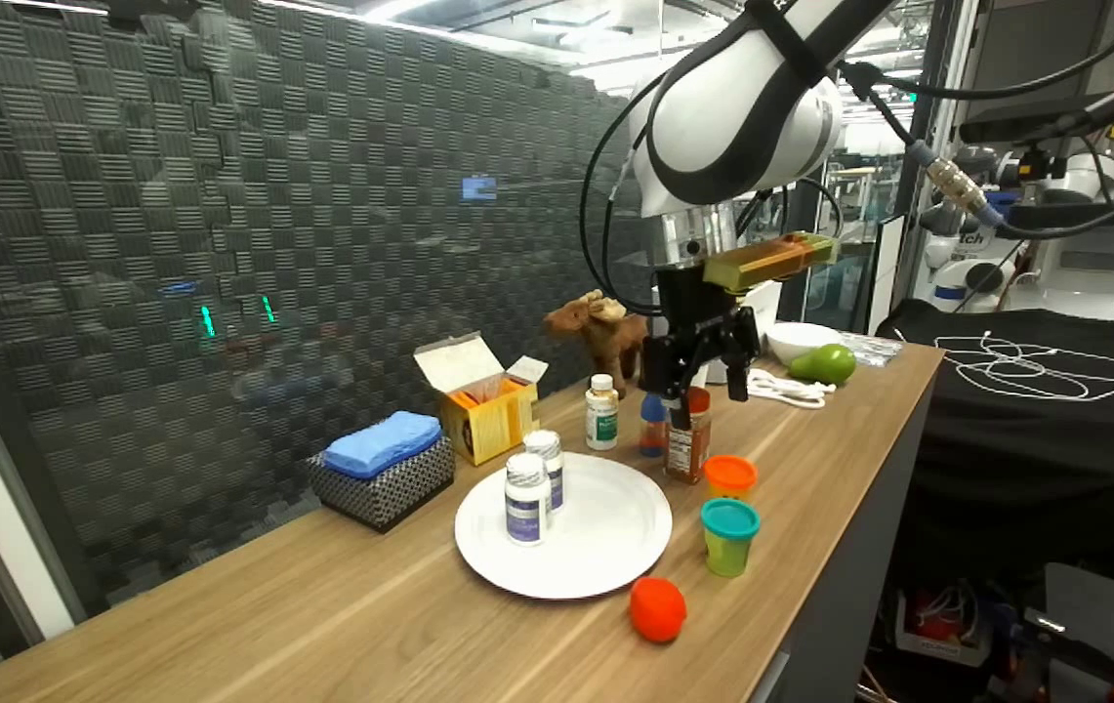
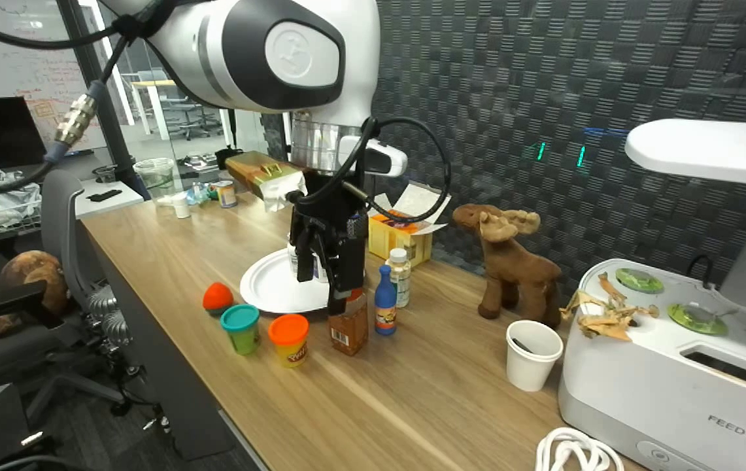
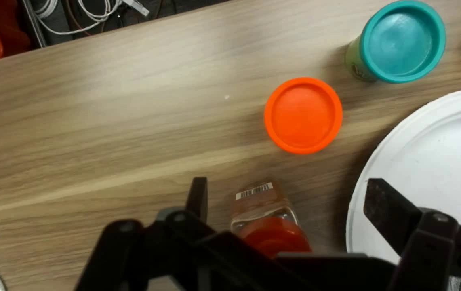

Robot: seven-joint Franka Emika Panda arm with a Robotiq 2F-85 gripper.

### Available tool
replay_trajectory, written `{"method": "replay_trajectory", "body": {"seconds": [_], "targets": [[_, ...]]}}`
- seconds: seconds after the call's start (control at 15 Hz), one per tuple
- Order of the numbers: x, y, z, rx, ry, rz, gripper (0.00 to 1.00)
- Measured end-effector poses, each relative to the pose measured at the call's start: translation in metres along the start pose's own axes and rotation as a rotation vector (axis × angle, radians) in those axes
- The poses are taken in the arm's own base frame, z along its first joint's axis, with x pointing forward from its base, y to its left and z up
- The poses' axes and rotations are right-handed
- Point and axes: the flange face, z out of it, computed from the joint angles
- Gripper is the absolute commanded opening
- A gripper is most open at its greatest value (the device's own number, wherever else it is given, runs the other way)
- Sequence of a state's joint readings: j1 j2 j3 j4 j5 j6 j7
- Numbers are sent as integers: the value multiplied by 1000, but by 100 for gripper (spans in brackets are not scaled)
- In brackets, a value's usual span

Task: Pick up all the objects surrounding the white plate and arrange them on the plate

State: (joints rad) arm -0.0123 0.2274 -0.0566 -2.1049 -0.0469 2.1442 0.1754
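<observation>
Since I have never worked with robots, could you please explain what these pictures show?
The machine is a robot arm with a gripper. Two pictures come from cameras outside it; the third from its wrist, looking down. On the counter sits a white plate carrying two white bottles. Nearby are, among others, a red-capped jar, a green-labelled bottle, a blue bottle, an orange-lidded cup, a teal-lidded cup and an orange ball. The open gripper hangs close to the jar, holding nothing.

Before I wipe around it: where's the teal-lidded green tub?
In an exterior view, the green tub stands right of the round white plate, between the orange ball and the orange-lidded yellow tub.
</observation>
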Motion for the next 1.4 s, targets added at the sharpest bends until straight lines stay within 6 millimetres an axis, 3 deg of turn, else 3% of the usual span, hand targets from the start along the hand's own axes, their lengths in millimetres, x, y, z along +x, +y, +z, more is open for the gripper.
{"method": "replay_trajectory", "body": {"seconds": [0.53,0.6,0.67,0.8,1.0,1.2,1.4], "targets": [[11,-6,-2,48,116,21,100],[12,-6,-2,49,138,18,96],[13,-6,-2,50,155,16,76],[13,-6,0,41,175,6,71],[11,-4,3,5,189,-24,45],[11,1,1,-34,217,-39,26],[11,7,-9,-59,256,-22,25]]}}
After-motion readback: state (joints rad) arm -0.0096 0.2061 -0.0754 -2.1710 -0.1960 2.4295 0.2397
